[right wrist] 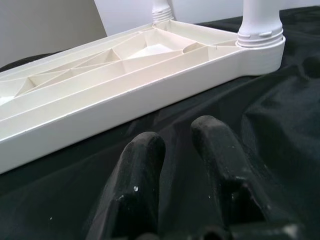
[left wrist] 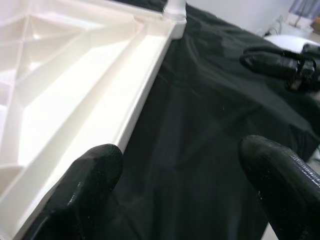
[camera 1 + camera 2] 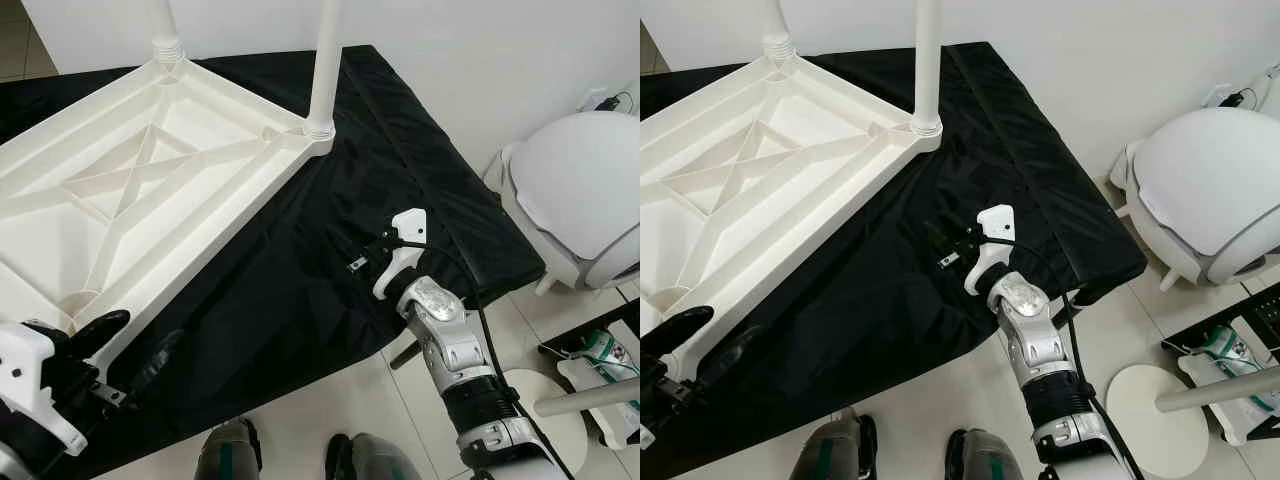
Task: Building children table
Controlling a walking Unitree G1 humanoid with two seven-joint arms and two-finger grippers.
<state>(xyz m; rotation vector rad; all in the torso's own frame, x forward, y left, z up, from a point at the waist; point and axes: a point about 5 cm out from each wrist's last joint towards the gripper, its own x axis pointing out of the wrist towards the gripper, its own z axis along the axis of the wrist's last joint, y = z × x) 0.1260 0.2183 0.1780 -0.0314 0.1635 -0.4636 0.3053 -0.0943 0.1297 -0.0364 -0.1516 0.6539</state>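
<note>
A white plastic children's table (image 3: 235, 232) lies upside down on a black cloth (image 3: 300, 290). Two white legs stand upright in its far corners, one (image 3: 327, 60) at the right and one (image 3: 165, 25) further left. My left gripper (image 3: 128, 348) is open at the table's near corner. In the left wrist view one finger (image 2: 90, 175) is over the table's rim and the other (image 2: 280, 175) over the cloth, with nothing held. My right gripper (image 3: 943, 243) rests low over the cloth to the right of the table, open and empty. Its fingertips (image 1: 145, 145) point at the table's side.
The cloth-covered surface ends in an edge (image 3: 1110, 270) on the right, with tiled floor (image 3: 330, 400) below. A white rounded seat (image 3: 580, 190) stands at the right, and a round white base (image 3: 1150, 405) sits on the floor. My feet (image 3: 230, 450) are at the near edge.
</note>
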